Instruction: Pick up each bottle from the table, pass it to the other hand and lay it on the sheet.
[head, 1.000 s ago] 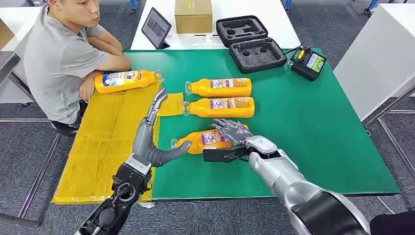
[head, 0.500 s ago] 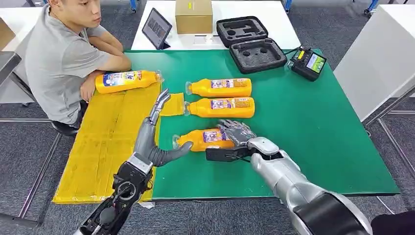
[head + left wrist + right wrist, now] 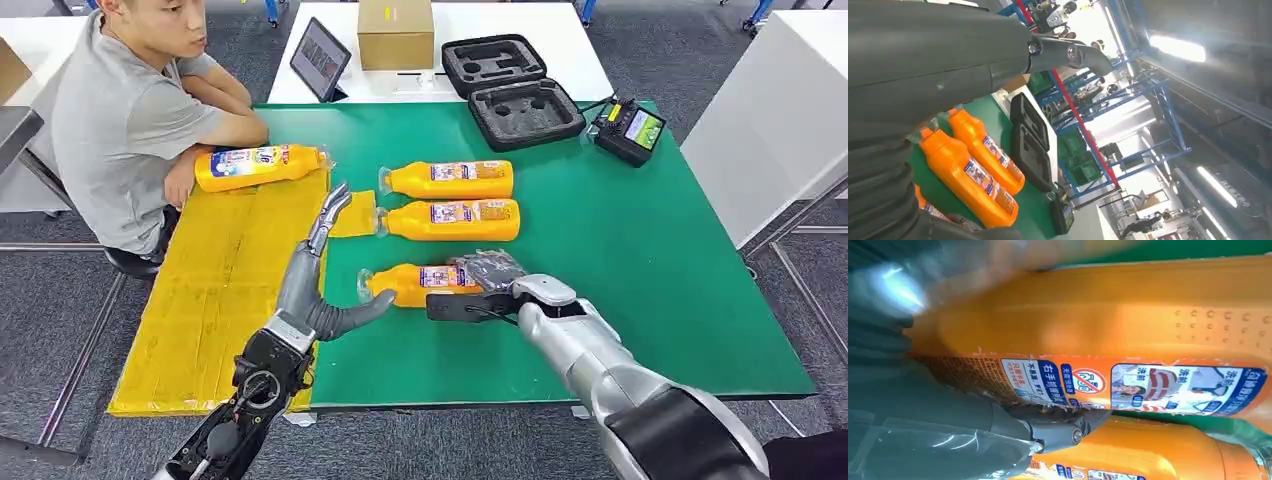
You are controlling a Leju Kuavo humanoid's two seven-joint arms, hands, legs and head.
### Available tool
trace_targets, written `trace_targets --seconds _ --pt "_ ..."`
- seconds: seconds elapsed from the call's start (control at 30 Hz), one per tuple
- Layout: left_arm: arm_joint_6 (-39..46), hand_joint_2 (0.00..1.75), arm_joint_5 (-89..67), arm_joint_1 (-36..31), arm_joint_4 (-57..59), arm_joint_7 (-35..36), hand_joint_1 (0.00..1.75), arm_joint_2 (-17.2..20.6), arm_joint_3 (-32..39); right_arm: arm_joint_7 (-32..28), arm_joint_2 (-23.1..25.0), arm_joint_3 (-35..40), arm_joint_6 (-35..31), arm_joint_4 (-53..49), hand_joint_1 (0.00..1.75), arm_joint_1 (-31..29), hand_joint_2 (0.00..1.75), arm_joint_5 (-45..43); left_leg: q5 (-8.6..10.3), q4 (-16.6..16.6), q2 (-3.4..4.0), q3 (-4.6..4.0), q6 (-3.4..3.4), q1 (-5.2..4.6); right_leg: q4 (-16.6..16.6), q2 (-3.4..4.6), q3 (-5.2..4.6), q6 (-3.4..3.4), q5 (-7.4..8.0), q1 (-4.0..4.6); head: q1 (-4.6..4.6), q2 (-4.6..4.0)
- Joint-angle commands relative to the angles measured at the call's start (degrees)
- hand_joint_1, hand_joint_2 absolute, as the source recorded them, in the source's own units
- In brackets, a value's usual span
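Note:
Near the front of the green table (image 3: 640, 270), my right hand (image 3: 490, 272) grips the base end of an orange bottle (image 3: 412, 284) lying on its side, cap toward my left hand. The right wrist view shows that bottle's label (image 3: 1128, 385) close up with fingers wrapped over it. My left hand (image 3: 305, 285) is open at the edge of the yellow sheet (image 3: 215, 290), fingers stretched away from me and the thumb just below the cap. Two more bottles (image 3: 450, 180) (image 3: 455, 218) lie side by side further back. A further bottle (image 3: 255, 165) lies on the sheet's far end.
A person (image 3: 120, 110) sits at the table's left, arm resting by the bottle on the sheet. A black foam case (image 3: 515, 90), a controller (image 3: 628, 128), a tablet (image 3: 318, 55) and a cardboard box (image 3: 395, 30) stand at the back.
My right hand has closed further over the bottle's base, and bottle and hand have shifted slightly right and away from me. The left hand has barely moved.

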Motion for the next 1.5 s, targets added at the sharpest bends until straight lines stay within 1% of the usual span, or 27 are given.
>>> trace_targets --seconds 0.03,0.1,0.13,0.33,0.4,0.43,0.47,0.53,0.57,0.63,0.7,0.77,0.87,0.93,1.0,1.03,1.13,1.27,1.33,1.37,1.4,1.43,1.5 --pt "-0.5 1.75 0.2 -2.0 4.1 0.2 0.00 -0.6 0.1 -0.4 -2.1 1.3 3.9 4.8 1.75 1.8 1.75 -0.5 0.02 -0.1 -0.34 0.21 -0.08 0.09 -0.2 -0.27 0.35 -0.07 -0.05 0.09 -0.02 0.00" --pt "-0.5 1.75 0.2 -2.0 4.1 0.2 0.00 -0.6 0.1 -0.4 -2.1 1.3 3.9 4.8 1.75 1.8 1.75 -0.5 0.02 -0.1 -0.23 0.20 -0.05 0.06 -0.1 -0.18 0.30 -0.04 -0.03 0.05 0.00 0.00" --pt "-0.5 1.75 0.2 -2.0 4.1 0.2 0.00 -0.6 0.1 -0.4 -2.1 1.3 3.9 4.8 1.75 1.8 1.75 -0.5 0.03 -0.1 -0.31 0.26 -0.08 0.10 -0.2 -0.23 0.41 -0.07 -0.02 0.09 -0.02 0.00" --pt "-0.5 1.75 0.2 -2.0 4.1 0.2 0.00 -0.6 0.1 -0.4 -2.1 1.3 3.9 4.8 1.75 1.8 1.75 -0.5 0.01 -0.1 -0.18 0.23 -0.05 0.05 -0.1 -0.14 0.33 -0.04 -0.03 0.04 -0.02 0.00" --pt "-0.4 1.75 0.3 -2.3 4.4 0.2 0.00 -0.8 0.2 -1.8 -1.8 -0.8 5.1 4.6 1.75 2.0 1.75 -3.0 0.02 -0.1 -0.28 0.28 -0.08 0.07 -0.1 -0.22 0.41 -0.07 -0.03 0.06 0.00 0.00" --pt "-0.3 1.75 0.4 -2.6 4.6 0.2 0.00 -0.8 0.2 -3.7 -1.6 -3.0 6.5 4.5 1.75 2.3 1.75 -5.7 0.01 -0.1 -0.21 0.27 -0.05 0.06 -0.1 -0.17 0.37 -0.05 -0.03 0.05 0.00 0.00" --pt "0.1 1.75 0.3 -2.6 4.5 0.2 0.00 -0.9 0.1 -4.6 -1.7 -5.1 6.9 4.3 1.75 2.7 1.75 -8.0 0.02 -0.1 -0.30 0.29 -0.07 0.07 -0.1 -0.24 0.43 -0.07 -0.04 0.07 -0.02 0.00" --pt "1.8 1.75 0.4 -1.9 2.9 0.2 0.00 -0.4 -0.2 -5.5 -2.0 -6.1 4.1 4.0 1.75 3.0 1.75 -8.9 0.01 -0.1 -0.25 0.29 -0.05 0.07 -0.1 -0.21 0.41 -0.05 -0.04 0.07 0.00 0.00" --pt "3.5 1.75 0.3 -1.3 1.5 0.2 0.00 0.1 -0.3 -7.3 -1.7 -9.1 3.9 3.7 1.75 3.3 1.75 -12.2 0.01 -0.1 -0.31 0.33 -0.08 0.10 -0.2 -0.24 0.49 -0.07 -0.03 0.09 0.00 0.00" --pt "7.0 1.75 0.6 -0.5 -0.6 0.2 0.00 0.6 -0.3 -9.8 -1.4 -13.9 5.0 3.6 1.75 3.6 1.75 -17.8 -0.01 -0.1 -0.16 0.32 -0.05 0.05 -0.1 -0.12 0.42 -0.04 -0.03 0.04 -0.02 0.00" --pt "11.0 1.75 1.1 0.0 -2.4 0.2 0.00 1.1 -0.4 -11.4 -1.5 -15.4 2.7 3.2 1.75 3.5 1.75 -19.6 -0.02 -0.1 -0.25 0.33 -0.11 0.10 -0.2 -0.16 0.47 -0.09 -0.04 0.09 0.00 0.00" --pt "15.0 1.75 2.2 0.9 -4.7 0.2 0.00 1.8 -0.4 -13.2 -1.4 -17.5 0.7 2.7 1.75 3.6 1.75 -22.4 -0.03 -0.1 -0.10 0.28 -0.06 0.06 -0.1 -0.04 0.37 -0.06 -0.02 0.06 0.00 0.00" --pt "18.0 1.75 3.1 2.4 -6.7 0.2 0.00 2.3 -0.3 -15.3 -1.3 -19.5 0.5 2.2 1.75 4.2 1.75 -25.5 -0.05 -0.1 -0.06 0.31 -0.11 0.07 -0.1 0.04 0.36 -0.11 -0.03 0.07 0.00 0.00" --pt "20.8 1.75 2.8 4.1 -9.1 0.2 0.00 2.3 0.3 -18.2 -1.3 -21.1 0.8 1.6 1.75 5.2 1.75 -28.4 -0.07 -0.1 -0.07 0.31 -0.11 0.07 -0.1 0.04 0.38 -0.10 -0.05 0.07 0.00 0.00" --pt "21.2 1.75 3.1 4.7 -10.0 0.2 0.00 1.8 1.3 -19.1 -1.1 -22.5 2.7 1.6 1.75 5.7 1.75 -30.8 -0.07 -0.1 -0.02 0.24 -0.05 0.06 -0.1 0.06 0.29 -0.06 -0.03 0.06 -0.02 0.00" --pt "21.2 1.75 3.3 4.7 -10.1 0.2 0.00 1.5 1.8 -19.7 -1.0 -22.7 1.7 1.3 1.75 6.1 1.75 -31.3 -0.10 -0.1 -0.04 0.26 -0.09 0.07 -0.1 0.07 0.33 -0.08 -0.05 0.07 0.00 0.00" --pt "21.2 1.75 4.2 4.8 -9.7 0.2 0.00 0.6 2.8 -20.4 -0.8 -23.4 1.6 1.2 1.75 6.5 1.75 -33.1 -0.06 0.0 -0.04 0.07 -0.04 0.05 0.0 0.04 0.14 -0.04 -0.02 0.05 -0.02 0.00" --pt "20.6 1.75 5.0 4.8 -9.1 0.2 0.00 0.5 3.0 -20.5 -0.7 -23.5 1.5 1.0 1.75 6.6 1.75 -33.7 -0.09 0.0 -0.03 0.09 -0.08 0.05 0.0 0.07 0.16 -0.07 -0.06 0.05 0.00 0.00" --pt "13.7 1.75 9.3 5.4 -5.6 0.2 0.00 -1.0 5.1 -20.5 -0.5 -23.3 1.4 -0.5 1.75 7.2 1.75 -35.7 -0.05 0.0 0.00 -0.01 -0.04 0.04 0.0 0.07 0.05 -0.04 -0.01 0.03 0.00 0.00" --pt "8.8 1.75 10.3 5.5 -2.6 0.2 0.00 -1.9 6.5 -20.5 -0.4 -23.0 1.6 -2.4 1.75 8.1 1.75 -37.1 -0.06 -0.1 -0.02 0.09 -0.08 0.05 -0.1 0.07 0.16 -0.07 -0.03 0.04 0.00 0.00" --pt "6.1 1.75 11.3 5.4 0.4 0.2 0.00 -2.4 6.4 -20.5 -0.3 -22.2 1.2 -3.8 1.75 8.7 1.75 -38.1 -0.05 -0.1 -0.02 0.11 -0.08 0.04 -0.1 0.07 0.17 -0.07 -0.02 0.03 0.00 0.00" --pt "-0.4 1.75 15.3 4.1 8.9 0.2 0.00 -2.4 4.7 -20.5 0.0 -21.1 1.4 -7.5 1.75 10.0 1.75 -40.2 -0.03 -0.1 -0.03 0.06 -0.04 0.01 -0.1 0.04 0.12 -0.04 -0.01 0.01 -0.02 0.00" --pt "-6.0 1.75 18.9 2.7 15.7 0.3 0.00 -3.0 2.8 -20.5 0.3 -19.3 2.3 -11.8 1.75 11.5 1.75 -43.1 0.00 -0.2 -0.11 0.17 -0.07 0.00 -0.1 -0.04 0.23 -0.07 -0.01 0.00 0.00 0.00"
